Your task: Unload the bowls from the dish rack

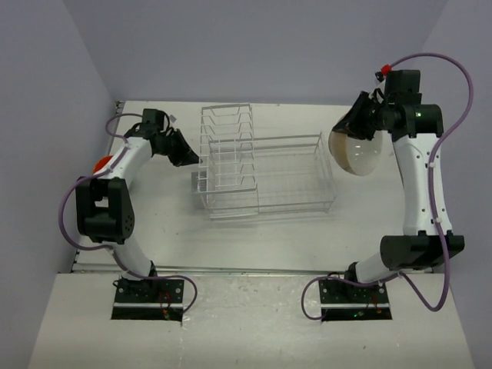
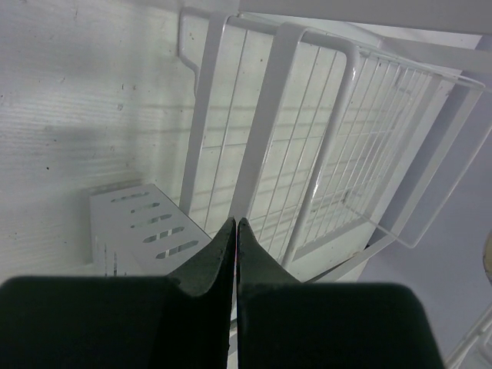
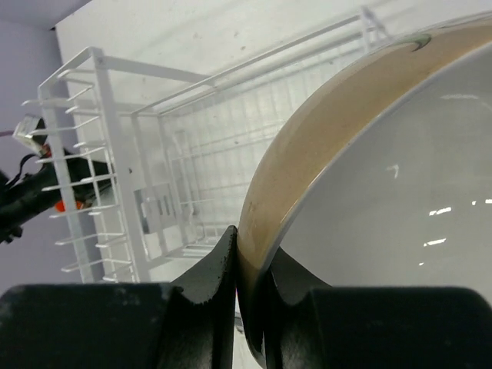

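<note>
The white wire dish rack (image 1: 261, 173) stands mid-table, and no bowl shows in it. My right gripper (image 1: 350, 125) is shut on the rim of the large tan bowl (image 1: 358, 152) and holds it tilted in the air just right of the rack. In the right wrist view the bowl (image 3: 323, 138) is tan outside and white inside, with its rim pinched between my fingers (image 3: 219, 265). My left gripper (image 1: 192, 157) is shut and empty at the rack's left end, and it also shows in the left wrist view (image 2: 235, 224). An orange bowl (image 1: 100, 163) peeks out from behind the left arm. The other bowls are out of view.
The rack's taller slotted section (image 1: 227, 127) is at its far left and the lower basket (image 1: 296, 173) at its right. A white slotted plate (image 2: 138, 223) sits at the rack's near corner. Purple walls close in the table on the left, back and right.
</note>
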Tool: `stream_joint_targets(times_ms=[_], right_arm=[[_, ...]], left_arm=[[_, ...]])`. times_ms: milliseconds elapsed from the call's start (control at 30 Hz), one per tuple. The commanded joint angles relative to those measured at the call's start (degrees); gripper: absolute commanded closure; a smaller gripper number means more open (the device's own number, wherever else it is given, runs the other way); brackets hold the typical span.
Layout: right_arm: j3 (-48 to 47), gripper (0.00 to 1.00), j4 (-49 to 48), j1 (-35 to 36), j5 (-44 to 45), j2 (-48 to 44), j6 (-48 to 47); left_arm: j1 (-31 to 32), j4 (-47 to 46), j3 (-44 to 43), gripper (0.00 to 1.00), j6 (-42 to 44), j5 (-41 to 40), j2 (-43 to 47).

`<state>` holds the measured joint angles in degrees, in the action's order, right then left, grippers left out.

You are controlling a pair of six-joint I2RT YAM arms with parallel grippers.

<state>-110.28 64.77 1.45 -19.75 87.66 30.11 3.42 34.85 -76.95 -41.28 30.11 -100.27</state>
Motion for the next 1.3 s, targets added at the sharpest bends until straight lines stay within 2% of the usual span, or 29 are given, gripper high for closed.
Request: stream_joint_targets(times_ms=[0,300,700,867,1267], right_arm=[[0.2,1.0,-4.4,-3.1,7.3,-7.1,-2.8],[13.0,1.0,-4.3,-4.8,21.7,-9.3,-5.4],[26.1,1.0,-8.6,-6.1,28.9,-2.7,-7.0],[25.5,1.0,-9.3,-7.0,30.1,2.0,-8.0],[13.3,1.0,-5.8,-7.8,33.2,18.8,-7.5]], left_arm=[[0.8,-0.9,-0.8,0.99,1.3,0.0,2.2],[1.8,-0.9,-1.0,0.99,1.9,-0.9,2.3],[1.9,0.9,-3.3,0.99,3.5,-3.1,3.2],[1.9,1.5,-3.3,0.99,3.8,-4.6,4.5],[1.9,5.3,-5.0,0.97,6.9,-11.7,8.4]])
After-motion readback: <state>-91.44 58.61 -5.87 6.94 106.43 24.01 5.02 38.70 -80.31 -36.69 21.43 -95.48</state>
